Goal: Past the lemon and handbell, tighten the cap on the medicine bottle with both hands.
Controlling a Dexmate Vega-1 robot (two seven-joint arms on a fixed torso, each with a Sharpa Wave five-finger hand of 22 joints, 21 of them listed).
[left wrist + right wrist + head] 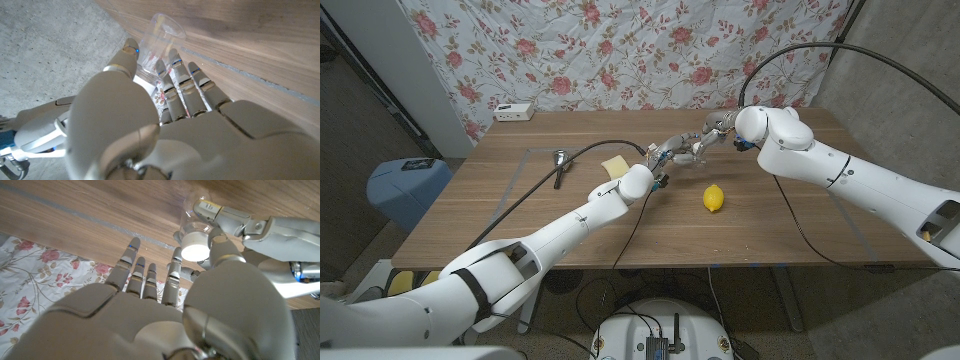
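Bottle's up off the tabletop, between both hands, toward the far edge past the lemon (714, 198).

The left hand (663, 155) has its fingers wrapped round the clear bottle (156, 44) body; the right hand (712, 130) is at the white cap (195, 251) with a thumb beside it, but I can't tell if it's actually pinching. Looks like light, thin, slick plastic that'll probably flex if squeezed, so I'd grip the body low and firm and twist the cap by its rim.
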